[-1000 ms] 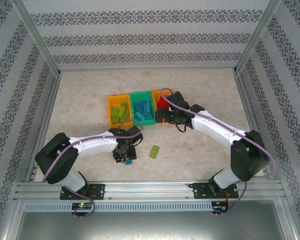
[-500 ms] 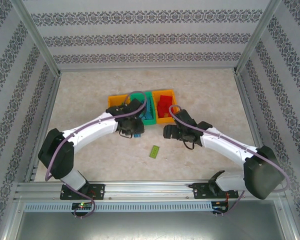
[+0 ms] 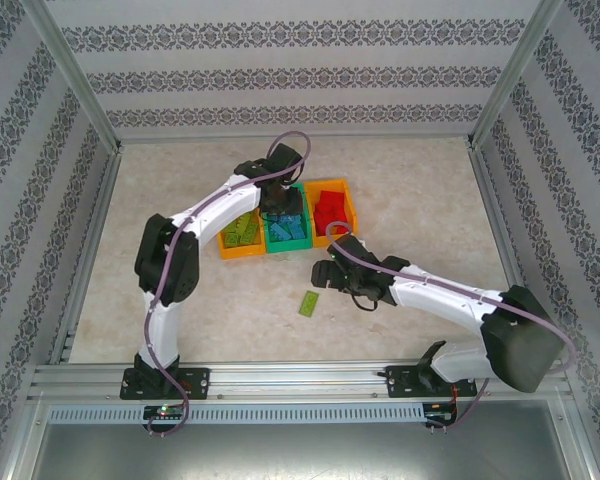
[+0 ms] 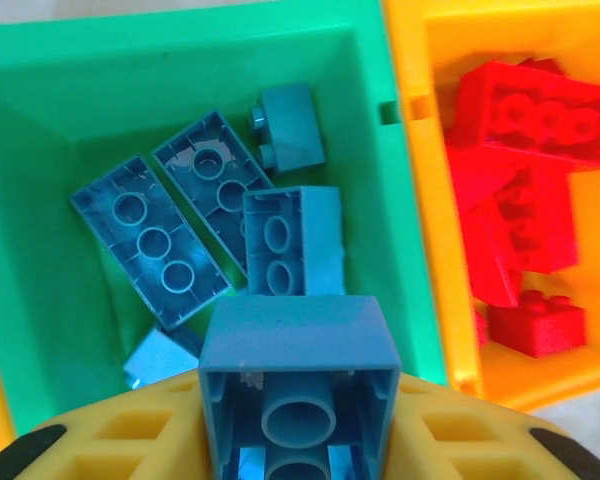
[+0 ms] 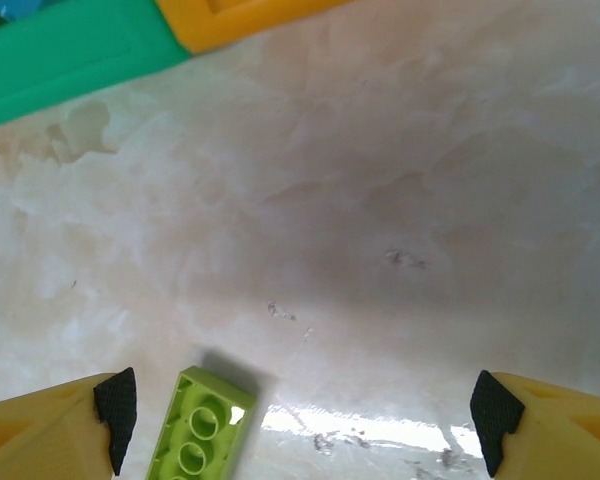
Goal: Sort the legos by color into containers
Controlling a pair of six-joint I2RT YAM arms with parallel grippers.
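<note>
Pale marbled tabletop [image 3: 180,300] carries three bins in a row near its middle, and over the middle one, the green bin [image 4: 180,80], hangs a blue brick [image 4: 298,350], hollow underside toward the left wrist camera. It sits between the yellow fingers [image 4: 130,440] of the left gripper [image 3: 280,205], with yellow close against both of its sides; I cannot tell whether the claw is pressing on it or standing loose around it. Below it, on the floor of the green bin, lie several more blue bricks [image 4: 150,240], most of them upside down. Just beside it on the right, wall to wall, the right orange bin [image 3: 330,183] holds a heap of red bricks [image 4: 520,200]; on the other side the left orange bin [image 3: 242,252] holds lime bricks [image 3: 242,228]. Nearer the arms, apart from the bins, one lime brick [image 5: 205,430] lies flat on the bare table, hollow underside up. The right gripper [image 5: 305,420] hovers low over it with its claw spread wide, the brick lying between the two black-tipped fingers, close to the one at the left of the right wrist view and touching neither. Around the table run an aluminium frame [image 3: 80,250] and walls [image 3: 300,70] papered in bands of grey ornament.
</note>
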